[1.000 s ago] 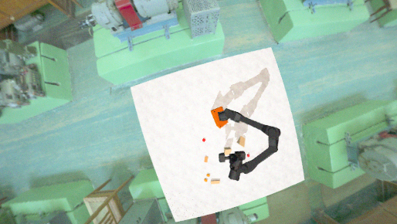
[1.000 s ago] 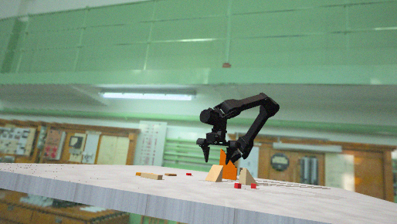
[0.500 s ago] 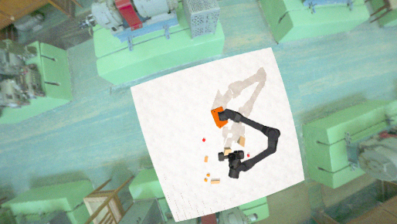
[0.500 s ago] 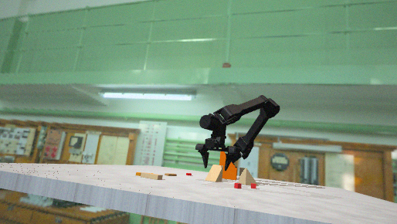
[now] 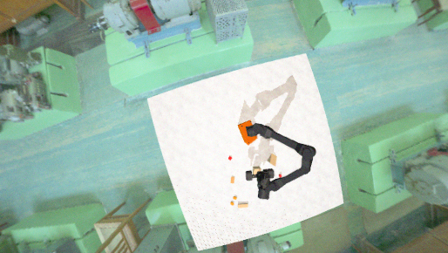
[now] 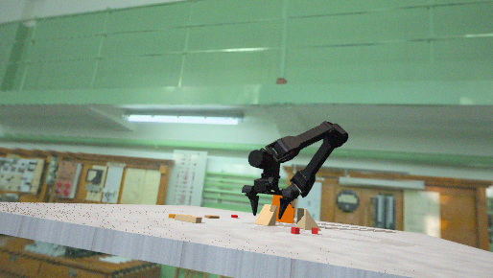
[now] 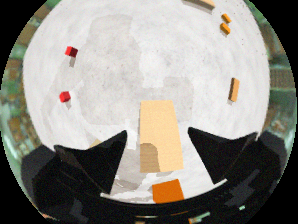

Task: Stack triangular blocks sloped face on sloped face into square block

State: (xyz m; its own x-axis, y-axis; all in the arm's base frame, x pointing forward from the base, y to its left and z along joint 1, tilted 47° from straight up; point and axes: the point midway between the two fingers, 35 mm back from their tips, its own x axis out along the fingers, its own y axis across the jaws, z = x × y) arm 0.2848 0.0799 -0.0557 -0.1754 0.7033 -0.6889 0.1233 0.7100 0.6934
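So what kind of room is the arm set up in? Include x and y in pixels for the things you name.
Probably a workshop or machine hall: big machines stand on green plinths (image 5: 144,76) around the table (image 5: 192,131) (image 6: 144,240), a dial gauge (image 6: 347,200) sits on a wood-framed panel, and a strip light (image 6: 182,119) hangs behind.
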